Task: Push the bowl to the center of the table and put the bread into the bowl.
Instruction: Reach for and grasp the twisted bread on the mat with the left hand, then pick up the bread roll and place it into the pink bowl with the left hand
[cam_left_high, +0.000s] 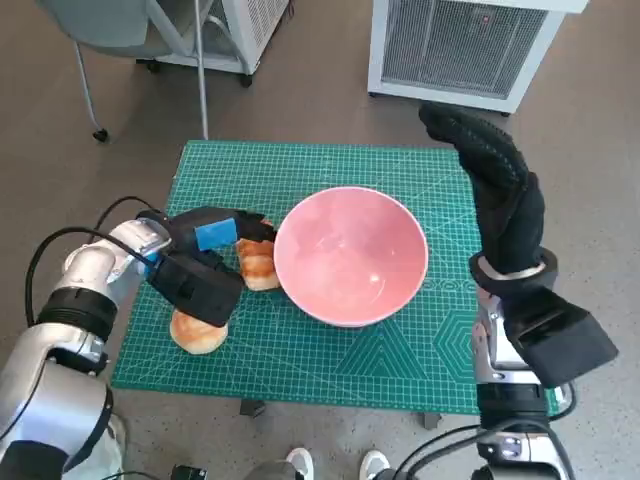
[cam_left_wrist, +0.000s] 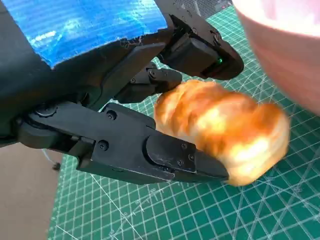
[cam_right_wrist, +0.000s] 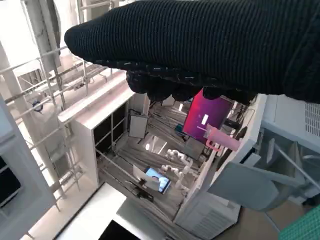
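Observation:
A pink bowl (cam_left_high: 350, 255) stands near the middle of the green cutting mat (cam_left_high: 330, 165); its rim shows in the left wrist view (cam_left_wrist: 285, 45). My left hand (cam_left_high: 205, 260) grips a golden bread roll (cam_left_high: 258, 264) right beside the bowl's left wall. In the left wrist view the roll (cam_left_wrist: 220, 130) sits between the black fingers (cam_left_wrist: 150, 150), low over the mat. A second roll (cam_left_high: 197, 332) lies under my left wrist near the mat's front left. My gloved right hand (cam_left_high: 495, 175) is raised over the mat's right edge, fingers stretched out, empty; the glove (cam_right_wrist: 200, 45) spans the top of the right wrist view.
A white slatted unit (cam_left_high: 460, 45) stands on the floor behind the table, with chair legs (cam_left_high: 150, 40) at the back left. A person's shoes (cam_left_high: 300, 462) show at the front edge. The right wrist view faces shelving (cam_right_wrist: 150, 165) in the room.

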